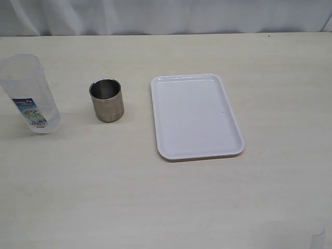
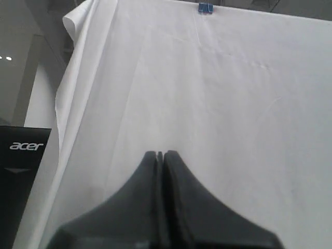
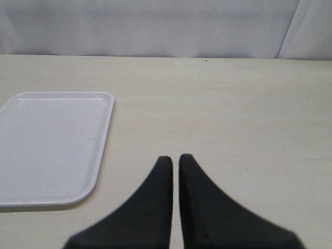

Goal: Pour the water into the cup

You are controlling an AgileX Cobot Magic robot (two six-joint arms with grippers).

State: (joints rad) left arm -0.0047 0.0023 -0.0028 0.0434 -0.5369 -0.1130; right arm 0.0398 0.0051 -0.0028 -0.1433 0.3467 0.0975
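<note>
Pouring is unstarted, left fingers (image 2: pixel 150 174) and right fingers (image 3: pixel 162 179) pressed together empty, so grasping the container (image 1: pixel 28 93) at the cup's (image 1: pixel 106 100) nine o'clock should come next.

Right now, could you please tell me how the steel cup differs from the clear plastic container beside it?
The clear container is taller; the steel cup is short. The container is see-through plastic with a blue-and-white label; the cup is opaque grey metal, unlabelled. The container stands farthest left in the exterior view; the cup stands between it and the white tray. Both stand upright, open-topped, apart on the table.
</note>
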